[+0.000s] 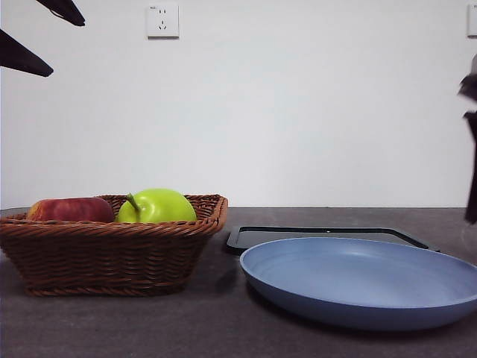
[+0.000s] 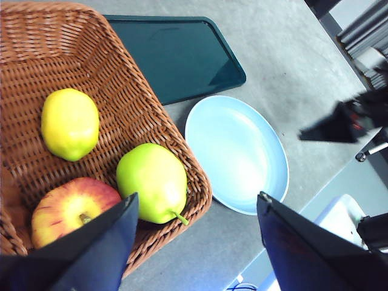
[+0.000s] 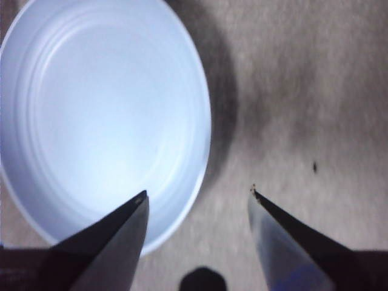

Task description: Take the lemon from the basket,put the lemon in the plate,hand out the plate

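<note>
The lemon (image 2: 70,123) lies in the wicker basket (image 2: 130,109) beside a green apple (image 2: 153,180) and a red apple (image 2: 70,209). In the front view the basket (image 1: 112,250) stands at the left and hides the lemon. The blue plate (image 1: 361,280) is empty at the right; it also shows in the left wrist view (image 2: 236,154) and the right wrist view (image 3: 97,115). My left gripper (image 2: 197,203) is open, high above the basket's edge. My right gripper (image 3: 199,194) is open above the plate's rim.
A flat black tray (image 1: 320,236) lies behind the plate, also seen in the left wrist view (image 2: 173,54). The green apple (image 1: 156,206) and red apple (image 1: 71,209) rise above the basket rim. Dark arm tips show at the top left (image 1: 30,56) and right edge (image 1: 471,149).
</note>
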Motion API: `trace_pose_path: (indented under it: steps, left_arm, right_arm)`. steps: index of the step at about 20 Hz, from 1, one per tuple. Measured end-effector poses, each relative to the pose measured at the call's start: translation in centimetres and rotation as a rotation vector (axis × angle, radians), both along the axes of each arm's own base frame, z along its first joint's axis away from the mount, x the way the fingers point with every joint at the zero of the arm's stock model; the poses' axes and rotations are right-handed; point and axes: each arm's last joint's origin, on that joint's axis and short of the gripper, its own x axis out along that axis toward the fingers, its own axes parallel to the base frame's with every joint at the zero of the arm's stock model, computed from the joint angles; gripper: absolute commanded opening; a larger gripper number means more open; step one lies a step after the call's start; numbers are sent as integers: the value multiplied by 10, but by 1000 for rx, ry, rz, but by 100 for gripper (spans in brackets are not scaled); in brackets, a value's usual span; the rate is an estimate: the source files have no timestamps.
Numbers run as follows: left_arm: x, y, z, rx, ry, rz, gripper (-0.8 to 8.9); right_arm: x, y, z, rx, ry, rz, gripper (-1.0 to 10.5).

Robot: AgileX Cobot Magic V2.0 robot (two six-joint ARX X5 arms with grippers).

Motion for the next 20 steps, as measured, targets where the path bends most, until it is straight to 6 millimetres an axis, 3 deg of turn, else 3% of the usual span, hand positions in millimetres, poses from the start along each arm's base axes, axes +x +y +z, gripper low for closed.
trace_pose_path:
  steps: [5, 9, 13, 20]
  left_arm:
    - [0, 0, 0, 3, 1, 5, 341]
    - [0, 0, 0, 3, 1, 5, 341]
    - [0, 0, 0, 3, 1, 5, 341]
    - [2, 1, 0, 28, 5, 80, 341]
  right_arm:
    - [23, 5, -28, 34, 67, -15, 271]
    - [30, 12, -42, 56, 112, -7, 162]
    - [32, 13, -43, 58, 105, -17, 2]
    - [29, 12, -35, 60, 77, -23, 3]
